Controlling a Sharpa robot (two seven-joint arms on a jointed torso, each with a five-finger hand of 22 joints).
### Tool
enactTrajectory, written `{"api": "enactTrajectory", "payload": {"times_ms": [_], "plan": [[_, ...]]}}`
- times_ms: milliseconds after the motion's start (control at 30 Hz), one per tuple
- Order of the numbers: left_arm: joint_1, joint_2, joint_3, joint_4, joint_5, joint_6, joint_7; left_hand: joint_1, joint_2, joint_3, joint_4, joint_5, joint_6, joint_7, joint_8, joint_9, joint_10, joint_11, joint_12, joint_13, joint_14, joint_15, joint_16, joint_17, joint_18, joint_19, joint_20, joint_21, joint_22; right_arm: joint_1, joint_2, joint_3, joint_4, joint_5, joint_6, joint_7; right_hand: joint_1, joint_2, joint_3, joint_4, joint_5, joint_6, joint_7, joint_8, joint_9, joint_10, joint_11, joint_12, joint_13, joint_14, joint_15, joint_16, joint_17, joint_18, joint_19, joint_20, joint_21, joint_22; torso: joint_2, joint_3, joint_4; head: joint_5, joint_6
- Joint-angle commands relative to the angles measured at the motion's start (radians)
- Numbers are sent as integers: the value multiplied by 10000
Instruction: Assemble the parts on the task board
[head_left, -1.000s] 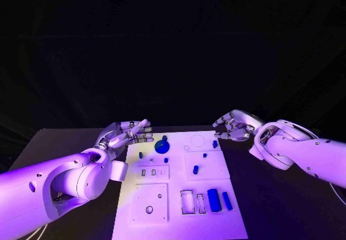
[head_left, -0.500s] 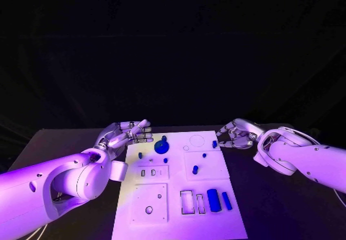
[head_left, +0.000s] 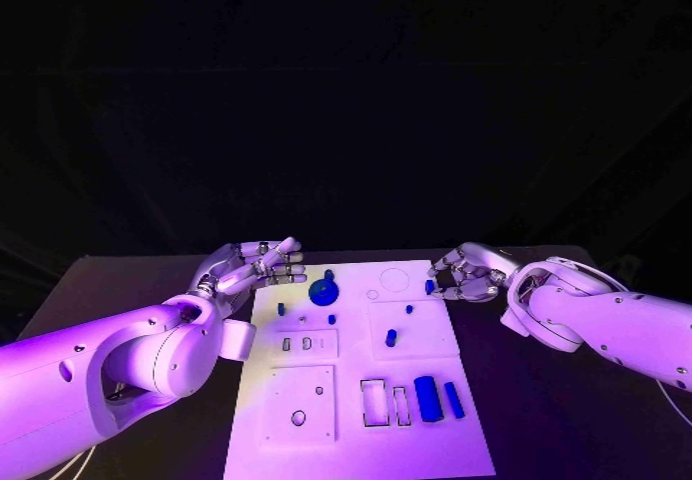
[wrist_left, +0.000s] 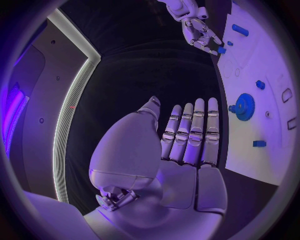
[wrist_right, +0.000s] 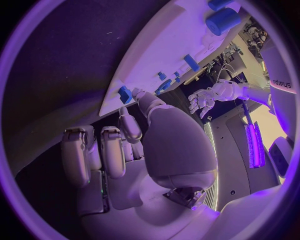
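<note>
Your right hand (head_left: 467, 272) sits at the far right edge of the task board (head_left: 361, 400), fingers curled beside a small blue part (head_left: 430, 287); you cannot tell whether it touches or pinches that piece, since the fingers crowd it. Your left hand (head_left: 257, 266) hangs flat, fingers straight and together, holding nothing, near the blue gear (head_left: 325, 292). Since a second ago the right hand shifted slightly and came a little lower; the left has stayed
</note>
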Motion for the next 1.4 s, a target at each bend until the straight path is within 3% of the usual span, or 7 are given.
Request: {"api": "enactTrajectory", "payload": {"times_ms": [33, 567, 867, 1300, 1400], "plan": [[10, 15, 8, 19, 9, 190, 49, 90, -13, -24, -23, 37, 9, 60, -54, -15, 5, 38, -61, -11, -6, 22, -56, 11, 30, -64, 15, -32, -12, -66, 76, -6, -59, -139, 30, -49, 70, 33, 16, -46, 59, -30, 14, -32, -10, 22, 16, 5, 19, 860, 81, 54, 1908, -33, 521, 74, -32, 2019, 6, 9, -7, 28, -33], [10, -6, 8, 29, 9, 183, 22, 90, -13, -24, -23, 37, 9, 60, -54, -15, 5, 38, -61, -11, -6, 22, -56, 11, 30, -64, 15, -32, -12, -136, 318, -6, -315, -54, -40, -180, 86, 230, 116, -39, 71, 199, -8, 61, 23, 131, -5, 125, 134, 870, 73, 75, 1958, -52, 580, 78, 23, 2090, -4, 12, -4, 45, -99], [10, -20, 8, 1, 9, 201, -1, 107, -5, -24, -33, 38, 12, 64, -60, -16, 4, 41, -70, -10, -11, 25, -66, 14, 30, -71, 18, -32, -14, -144, 374, -5, -357, 8, -91, -186, 60, 466, 242, -11, 35, 683, -143, 284, 115, 240, -110, 248, 254, 872, -4, 80, 1967, -62, 612, 27, 50, 2130, -7, 16, -3, 62, -71], [10, -33, 8, -64, 9, 201, -5, 116, 1, -21, -38, 39, 13, 64, -63, -16, 3, 42, -73, -10, -12, 26, -69, 15, 30, -73, 18, -32, -15, -145, 446, -4, -375, 27, -115, -234, 20, 427, 213, -26, -85, 698, -164, 286, 117, 263, -136, 266, 272, 876, -36, 86, 1985, -68, 631, -6, 68, 2154, -13, 11, -14, 83, -75], [10, -39, 8, -63, 9, 199, -8, 129, 9, -18, -45, 38, 13, 65, -66, -17, 3, 43, -77, -10, -13, 27, -73, 17, 30, -75, 19, -31, -16, -145, 447, -4, -376, 27, -166, -282, 36, 505, 246, -31, -125, 818, -212, 350, 145, 313, -170, 312, 319, 879, -57, 92, 1998, -80, 663, -24, 99, 2191, -7, 13, -16, 75, -77]]}}
